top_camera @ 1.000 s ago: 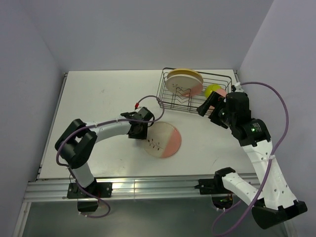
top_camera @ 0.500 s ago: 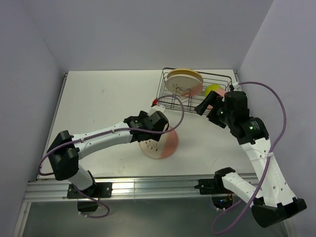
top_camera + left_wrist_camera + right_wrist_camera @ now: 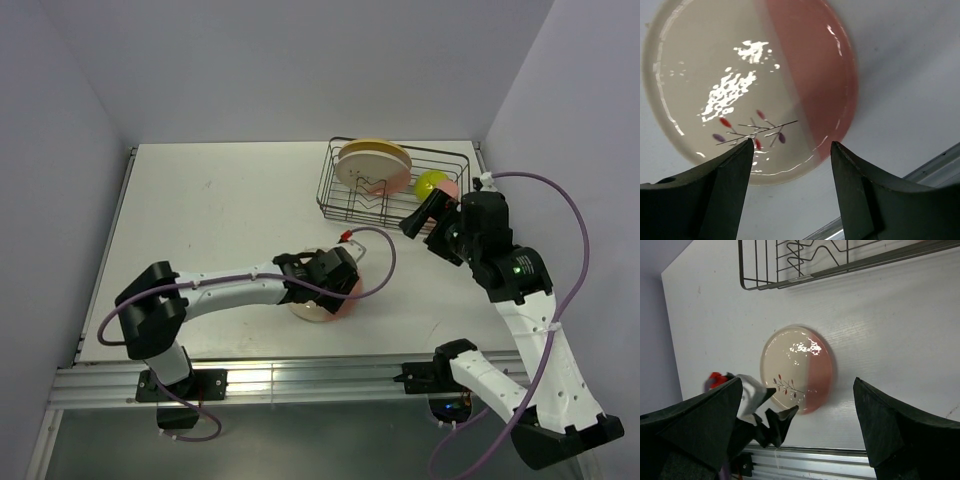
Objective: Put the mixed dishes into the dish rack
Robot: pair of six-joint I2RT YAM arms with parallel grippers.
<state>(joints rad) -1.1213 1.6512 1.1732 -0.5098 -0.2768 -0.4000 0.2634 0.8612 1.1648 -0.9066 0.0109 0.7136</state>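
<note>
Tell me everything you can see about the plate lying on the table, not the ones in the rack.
The plate is round and glossy, like glazed ceramic: cream over most of its face, a pink segment on one side, and a thin dark sprig with small red and purple leaves. It lies flat, face up, on the white table, apart from the rack. The open left end effector hangs over its edge, a finger to either side; contact cannot be told.

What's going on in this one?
The left gripper is open over one edge of the plate lying flat on the table, not gripping it yet. Two plates already stand in the rack, with the green bowl toward its right end. The right gripper hovers open beside the rack, holding nothing.
</note>
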